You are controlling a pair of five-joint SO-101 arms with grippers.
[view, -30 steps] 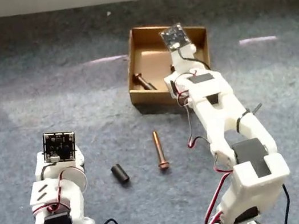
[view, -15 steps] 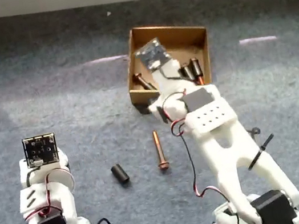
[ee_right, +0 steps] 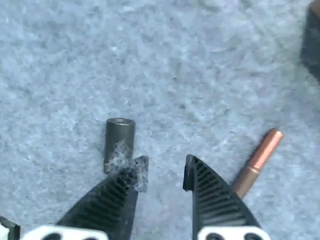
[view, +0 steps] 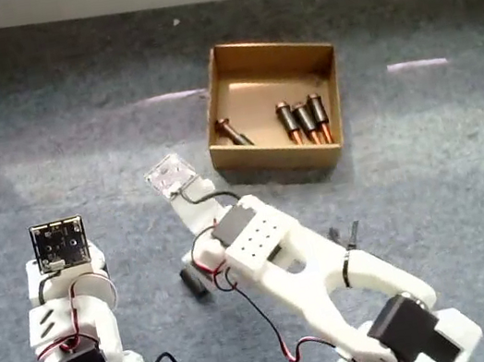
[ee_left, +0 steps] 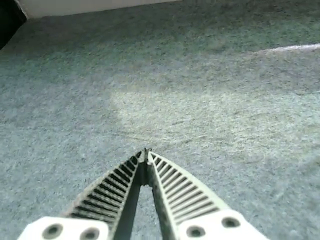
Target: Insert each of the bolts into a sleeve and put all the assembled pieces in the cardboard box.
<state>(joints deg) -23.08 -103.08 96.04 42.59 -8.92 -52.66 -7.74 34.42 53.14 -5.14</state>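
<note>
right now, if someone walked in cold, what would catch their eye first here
The right arm sprawls across the middle of the carpet, its open right gripper hanging over a loose dark sleeve and a copper bolt that lie apart. Behind it, the cardboard box holds three assembled pieces side by side. The left gripper sits shut over bare carpet.

High view: right arm [view: 278, 254] covers the loose bolt — most of the sleeve [view: 193, 284] pokes out. Right wrist view: bolt [ee_right: 259, 157] head end runs behind a finger [ee_right: 215, 205] of the right gripper [ee_right: 165, 172], and sleeve's near end sits behind the other tip. Dark obj [ee_right: 312, 45] cut by pic edge — can't tell what.
</note>
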